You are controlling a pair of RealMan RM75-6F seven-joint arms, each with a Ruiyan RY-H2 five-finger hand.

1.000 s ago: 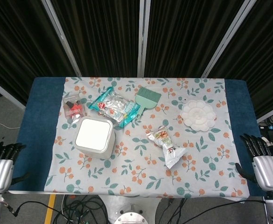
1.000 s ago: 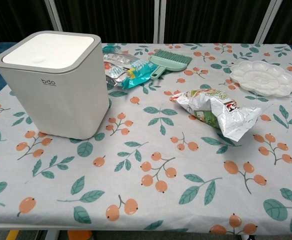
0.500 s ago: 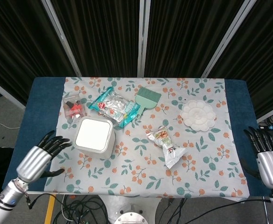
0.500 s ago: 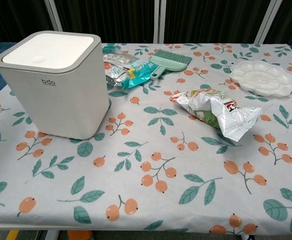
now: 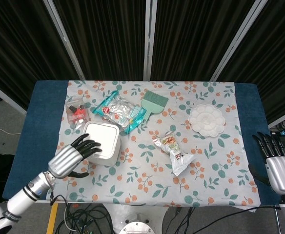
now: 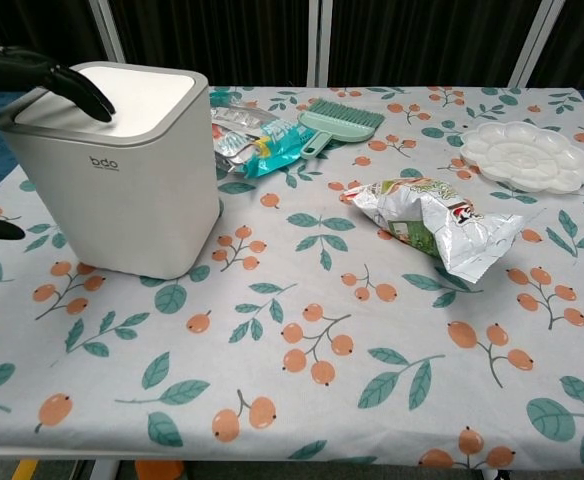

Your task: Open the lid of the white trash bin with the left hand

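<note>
While the white trash bin [image 5: 99, 142] stands on the floral tablecloth [image 5: 147, 190] with its lid [image 6: 122, 95] seated flat in the rim, the left hand [image 5: 73, 157] lies at the bin's near-left corner. Its dark fingers [image 6: 67, 85] are spread and extend over the lid edge, and the thumb sits lower, beside the bin's left wall; it grips nothing. Behind the bin lie a clear bag of small items [image 5: 76, 113] and a foil snack pack [image 5: 119, 111], with a green brush [image 5: 153, 102] further right. A crumpled snack bag [image 5: 175, 153] lies well to the bin's right, and a white palette tray [image 5: 207, 120] lies beyond it. Furthest from the bin, the right hand [image 5: 278, 165] hangs off the table edge, fingers extended, holding nothing.
</note>
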